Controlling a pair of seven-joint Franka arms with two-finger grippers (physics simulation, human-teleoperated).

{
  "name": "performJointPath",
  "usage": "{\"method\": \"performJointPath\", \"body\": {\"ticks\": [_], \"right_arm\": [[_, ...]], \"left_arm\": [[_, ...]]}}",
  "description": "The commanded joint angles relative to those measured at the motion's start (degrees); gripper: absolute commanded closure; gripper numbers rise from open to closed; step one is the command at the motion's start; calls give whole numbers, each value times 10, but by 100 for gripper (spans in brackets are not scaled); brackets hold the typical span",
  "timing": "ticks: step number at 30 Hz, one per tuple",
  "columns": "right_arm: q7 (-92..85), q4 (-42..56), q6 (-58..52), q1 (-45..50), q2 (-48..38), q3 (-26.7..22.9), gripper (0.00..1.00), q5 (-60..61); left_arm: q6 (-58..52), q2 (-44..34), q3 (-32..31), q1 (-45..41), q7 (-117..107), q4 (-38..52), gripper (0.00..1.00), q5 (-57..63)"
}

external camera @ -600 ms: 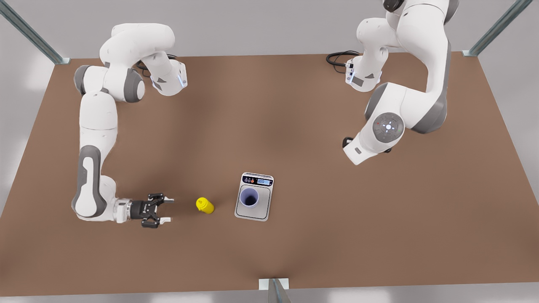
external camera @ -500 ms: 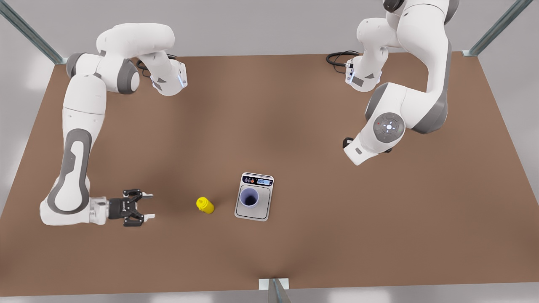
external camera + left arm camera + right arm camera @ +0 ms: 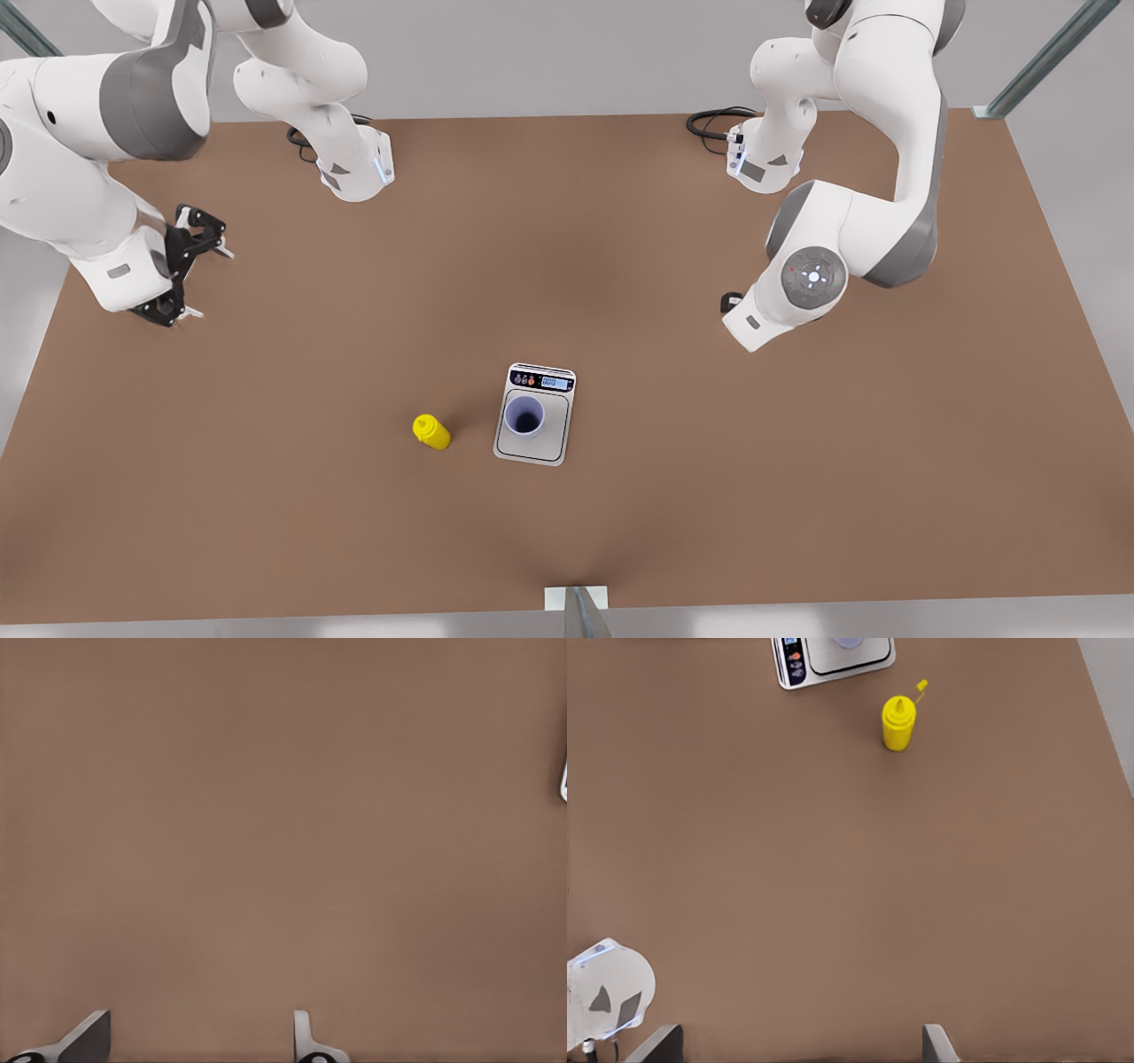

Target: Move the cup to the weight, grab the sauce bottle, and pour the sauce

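Over the table (image 3: 797, 496) we find the right gripper (image 3: 209, 283) spread wide (holding nothing). The left gripper (image 3: 195, 1041) waits, likewise spread. Well apart from both sit the weight (image 3: 534, 443), the cup (image 3: 524, 416) upon it and the sauce bottle (image 3: 431, 431) beside it.

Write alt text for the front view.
A purple cup stands on a kitchen scale on a brown table, a yellow sauce bottle upright just left of it, untouched. The right claw hangs open at the view's left edge; the left claw, also open, waits under its arm at the right.
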Motion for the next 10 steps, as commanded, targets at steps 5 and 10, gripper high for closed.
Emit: {"method": "performJointPath", "body": {"ticks": [5, 10], "right_arm": [[586, -9, -19, -10, -19, 6, 0, -18], [587, -9, -15, -13, -21, 7, 0, -26]], "left_arm": [[-55, -1, 0, 6, -13, 1, 0, -2], [-62, 12, -1, 4, -13, -2, 0, -31]]}}
